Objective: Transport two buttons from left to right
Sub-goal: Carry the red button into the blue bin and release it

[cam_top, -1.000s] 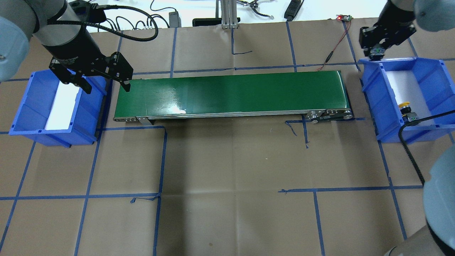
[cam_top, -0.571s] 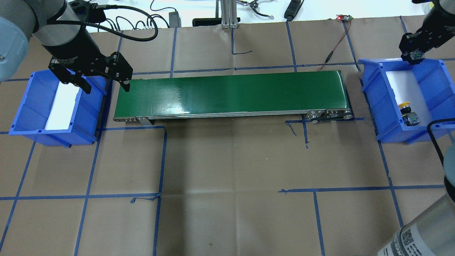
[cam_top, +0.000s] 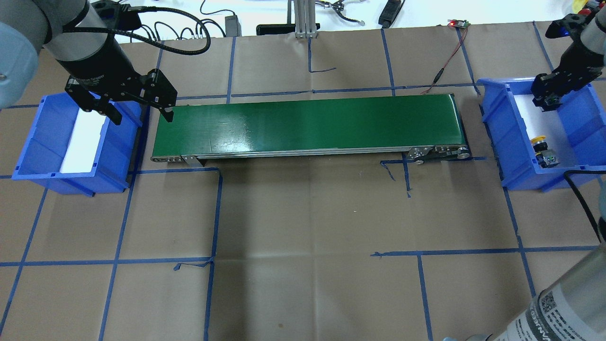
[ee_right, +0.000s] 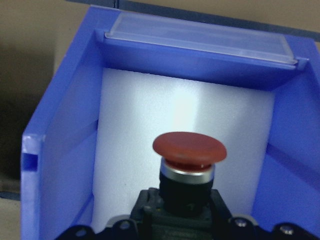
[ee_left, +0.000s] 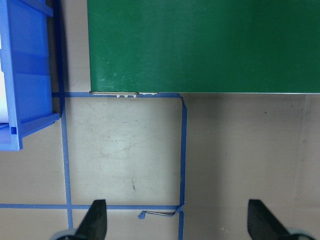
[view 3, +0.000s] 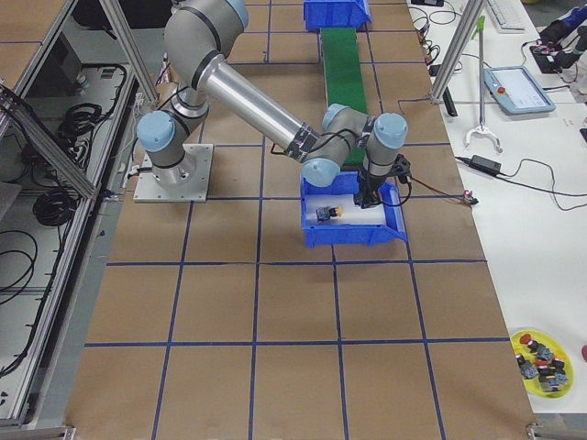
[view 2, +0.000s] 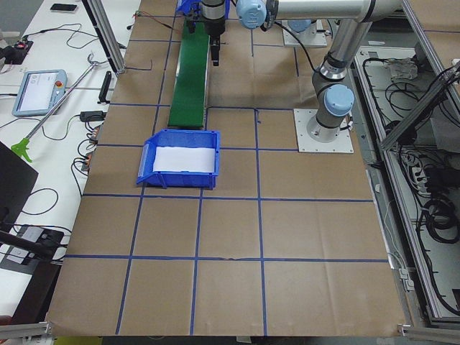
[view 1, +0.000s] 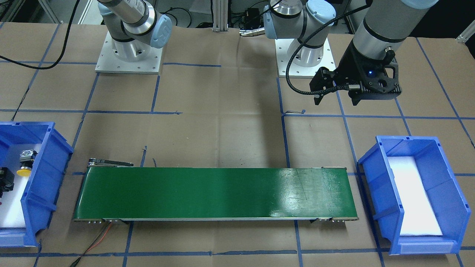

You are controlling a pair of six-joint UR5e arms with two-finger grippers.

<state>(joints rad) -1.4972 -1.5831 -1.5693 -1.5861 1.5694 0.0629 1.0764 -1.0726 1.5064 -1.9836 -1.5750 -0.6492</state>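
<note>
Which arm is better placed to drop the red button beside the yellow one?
Right: the right gripper holds the red button over the bin where the yellow button lies. The left gripper is open, far away.

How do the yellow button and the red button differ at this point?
The yellow button has a yellow cap; the red button a red one. The yellow button lies loose on its side in the right bin; the red button is clamped in the right end effector over that bin. Both have mushroom caps on black bodies.
</note>
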